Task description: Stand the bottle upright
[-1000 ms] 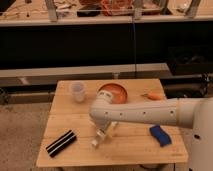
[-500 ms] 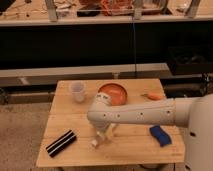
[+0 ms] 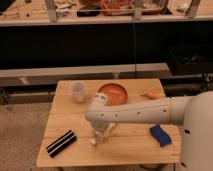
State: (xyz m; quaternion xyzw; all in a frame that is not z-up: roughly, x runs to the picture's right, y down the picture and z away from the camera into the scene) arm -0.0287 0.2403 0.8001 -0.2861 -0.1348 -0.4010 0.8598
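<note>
The gripper's open fingers, slim and whitish, are over the wooden table [image 3: 130, 142], just in front of the middle. One finger's tip is at the front left. My white arm reaches in from the right. The gripper [image 3: 103, 131] hangs down from the wrist over the table, with its fingers open. I cannot make out the bottle.
An orange bowl [image 3: 114, 93] stands at the back middle, with a translucent white cup [image 3: 77, 91] to its left. A small orange thing [image 3: 151, 95] lies at the back right. A blue sponge [image 3: 160, 135] is at the front right, a black striped block [image 3: 61, 143] at the front left.
The wrist has moved a little to the left and down, bringing the gripper lower over the table. The whitish fingers have moved with the gripper.
</note>
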